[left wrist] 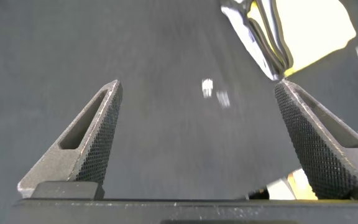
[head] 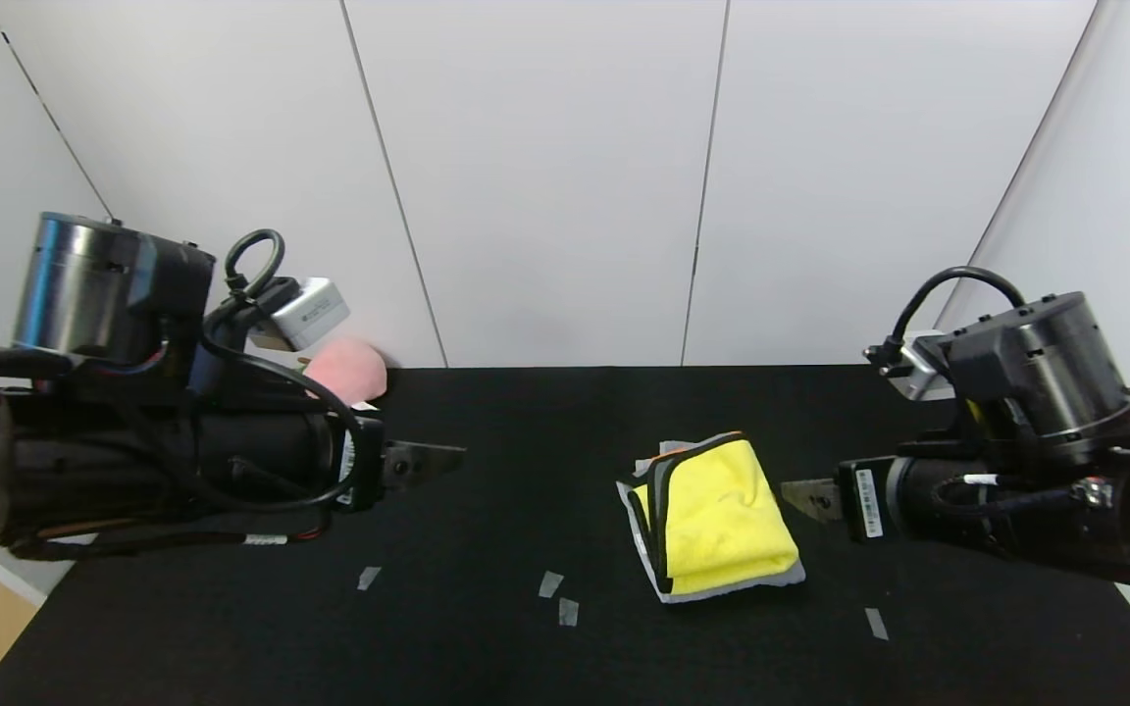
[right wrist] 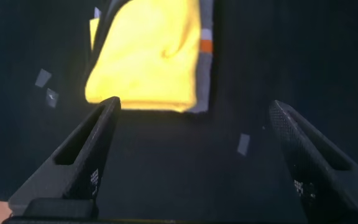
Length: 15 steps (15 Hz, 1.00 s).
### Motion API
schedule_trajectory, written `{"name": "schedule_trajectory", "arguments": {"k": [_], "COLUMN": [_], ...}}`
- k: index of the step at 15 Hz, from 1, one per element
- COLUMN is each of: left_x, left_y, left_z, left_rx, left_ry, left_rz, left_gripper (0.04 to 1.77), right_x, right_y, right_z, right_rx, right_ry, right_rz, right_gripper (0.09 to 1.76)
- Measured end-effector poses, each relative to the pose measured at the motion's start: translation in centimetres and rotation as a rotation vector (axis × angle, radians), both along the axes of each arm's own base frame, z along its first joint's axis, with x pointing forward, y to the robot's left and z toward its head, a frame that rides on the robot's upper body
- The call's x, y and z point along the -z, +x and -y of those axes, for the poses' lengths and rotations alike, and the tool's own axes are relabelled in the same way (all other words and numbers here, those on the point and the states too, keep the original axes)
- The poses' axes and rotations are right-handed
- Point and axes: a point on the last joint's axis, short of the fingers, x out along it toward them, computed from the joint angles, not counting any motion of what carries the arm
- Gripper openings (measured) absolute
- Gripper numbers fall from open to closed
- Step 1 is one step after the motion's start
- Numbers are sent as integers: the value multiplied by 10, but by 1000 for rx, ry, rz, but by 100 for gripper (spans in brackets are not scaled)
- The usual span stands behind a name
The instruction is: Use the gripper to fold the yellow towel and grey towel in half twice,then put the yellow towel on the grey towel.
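Note:
The yellow towel lies folded on top of the folded grey towel, right of the table's middle. Only the grey towel's pale edges and an orange patch show round the yellow one. My left gripper hovers open well to the left of the stack, holding nothing. My right gripper stands open just right of the stack, also holding nothing. The left wrist view has the yellow towel far beyond the open left gripper. In the right wrist view the yellow towel and grey towel lie ahead of the open right gripper.
A pink plush peach sits at the back left by the wall, behind my left arm. Several small tape marks dot the black table near its front. White wall panels close off the back.

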Motion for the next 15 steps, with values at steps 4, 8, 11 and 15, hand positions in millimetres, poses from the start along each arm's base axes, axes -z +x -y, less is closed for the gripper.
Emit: {"name": "schedule_trajectory", "arguments": {"k": [4,8,11,15], "left_x": [-6,-5,-5,-2], "left_y": [-41,-81,-113,-150], "left_z": [-19,-36,-49,-64], "left_rx": [-42,-76,-80,-84], "left_ry": [46,89,99,91], "left_rz": [30,85,83,106], "left_gripper": [172,172,172,172], "right_x": [-15,-26,-30,-30], "right_y": [-35,-68,-96,-135], "right_z": [26,61,84,108], "right_rx": [17,74,104,148], "right_ry": [32,24,-1,-31], "right_rz": [60,102,123,142], "right_gripper": [171,171,171,171]}}
